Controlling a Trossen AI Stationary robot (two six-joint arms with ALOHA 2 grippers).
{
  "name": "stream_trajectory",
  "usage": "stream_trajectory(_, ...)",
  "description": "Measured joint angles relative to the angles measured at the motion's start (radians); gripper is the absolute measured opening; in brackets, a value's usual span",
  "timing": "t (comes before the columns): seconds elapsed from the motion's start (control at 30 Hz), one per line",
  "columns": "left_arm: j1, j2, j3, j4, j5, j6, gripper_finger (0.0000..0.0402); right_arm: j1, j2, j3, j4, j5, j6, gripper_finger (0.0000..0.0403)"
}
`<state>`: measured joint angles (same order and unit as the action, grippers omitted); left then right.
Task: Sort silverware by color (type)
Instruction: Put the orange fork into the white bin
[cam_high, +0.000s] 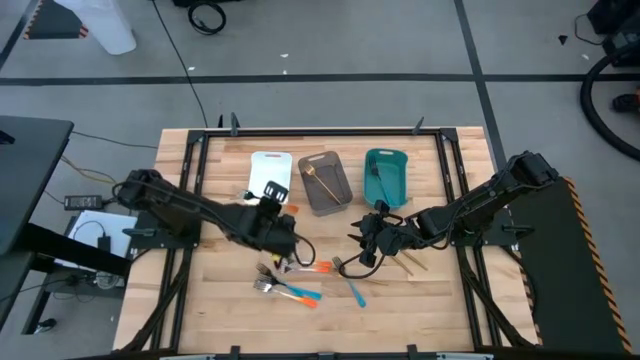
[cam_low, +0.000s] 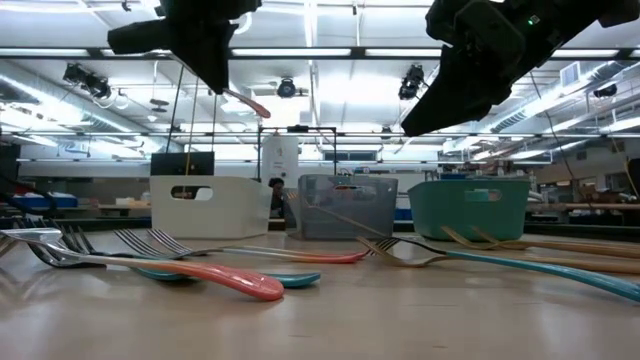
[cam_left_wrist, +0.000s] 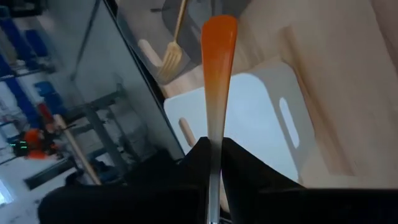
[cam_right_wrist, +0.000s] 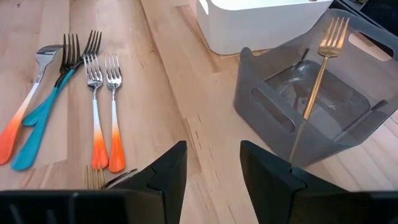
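- One orange-handled utensil (cam_left_wrist: 217, 81) is clamped between the closed jaws of the left gripper (cam_high: 272, 212), lifted off the bench just in front of the white bin (cam_high: 270, 172); its head sticks out past the jaws.
- Several more pieces lie loose on the bench (cam_high: 200, 300) in front of the grey bin (cam_high: 327, 181): orange-handled forks (cam_right_wrist: 102, 112) and teal-handled forks.
- One gold fork (cam_right_wrist: 317, 74) leans inside the grey bin, tines up against its wall.
- Another teal-handled piece (cam_high: 377, 183) rests in the teal bin (cam_high: 386, 176), to the right of the grey bin.
- Right gripper (cam_high: 368, 236) hangs above the bench in front of the grey and teal bins, its jaws parted and holding nothing.
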<state>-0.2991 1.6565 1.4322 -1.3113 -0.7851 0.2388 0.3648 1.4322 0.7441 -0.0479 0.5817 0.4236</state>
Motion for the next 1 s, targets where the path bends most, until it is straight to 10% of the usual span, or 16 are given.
stream_trajectory(1.0,0.500,-0.003,-0.002,0.039,0.337,0.486,0.0036,0.002,0.000,0.000,-0.005,-0.007,-0.001,0.0160)
